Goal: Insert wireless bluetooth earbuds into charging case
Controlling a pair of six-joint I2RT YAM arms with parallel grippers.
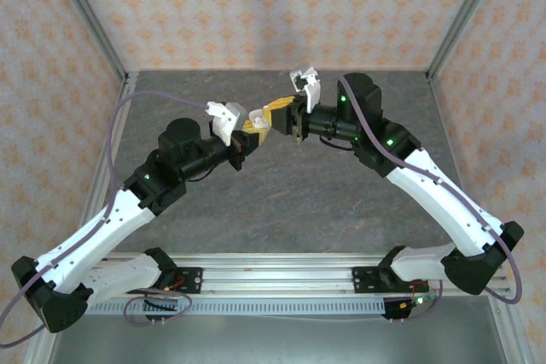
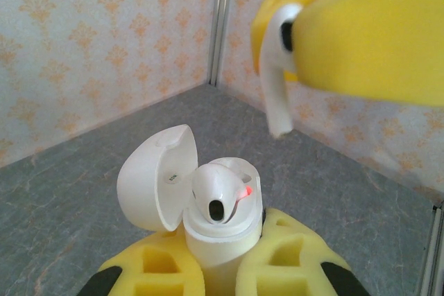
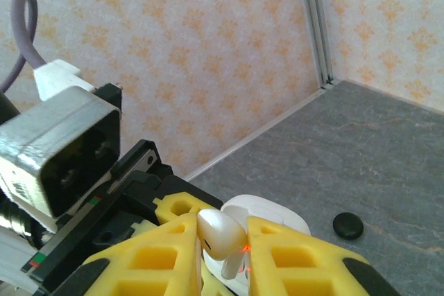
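The white earbud (image 2: 275, 81) is glossy, smooth plastic with a rounded head and a slim stem; it hangs in the air just above the open case (image 2: 222, 247), its long axis near upright, stem tip down; the right hand (image 3: 223, 232) pinches its head between blocky yellow fingers. A second earbud (image 2: 218, 195) sits in the case beside a red light (image 2: 246, 190); the domed lid (image 2: 149, 178) is swung back. The left hand (image 2: 222, 258) clamps the case body, held above the grey, stone-patterned surface (image 3: 388, 143); a small black round thing (image 3: 347, 225) lies there.

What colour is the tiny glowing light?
The light is red, clearest in the left wrist view.
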